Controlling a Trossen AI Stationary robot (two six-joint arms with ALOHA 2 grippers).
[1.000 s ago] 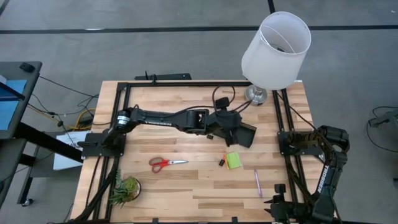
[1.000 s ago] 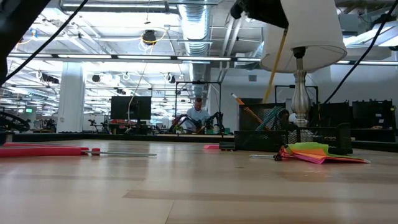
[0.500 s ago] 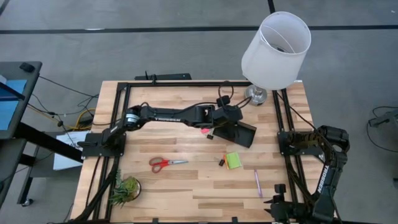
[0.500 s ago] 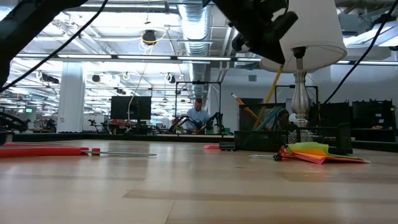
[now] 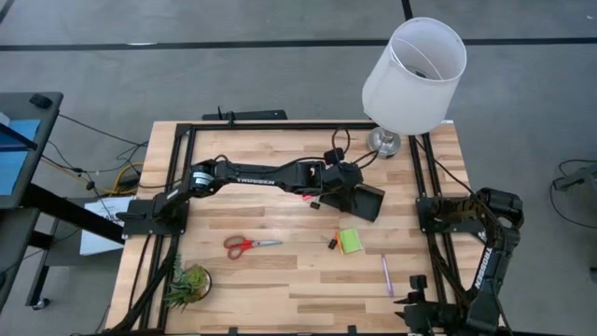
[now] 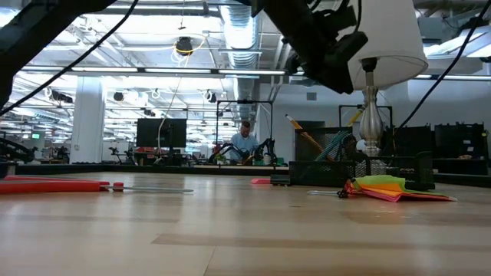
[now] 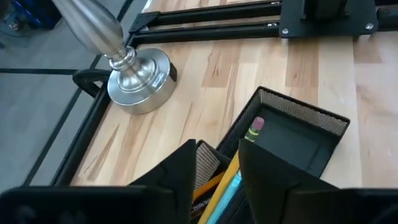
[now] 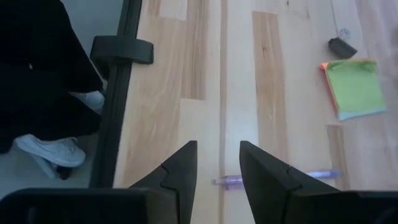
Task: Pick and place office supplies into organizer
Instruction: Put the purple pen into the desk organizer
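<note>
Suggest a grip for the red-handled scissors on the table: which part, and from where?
The scissors lie flat and closed, red handles toward the left arm's side, blades pointing toward the sticky-note pad. Probably best to come straight down from above and close the fingers across the narrow neck where handles meet blades, with the fingers set crosswise to the blades. Nothing lies close beside them.

Bright even overhead light, soft shadows, sharp.

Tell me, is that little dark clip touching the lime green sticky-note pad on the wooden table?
Touching, or as good as touching. In the right wrist view, no clear wood shows between the small dark clip and the lime green sticky-note pad. The high view shows them lying side by side.
</note>
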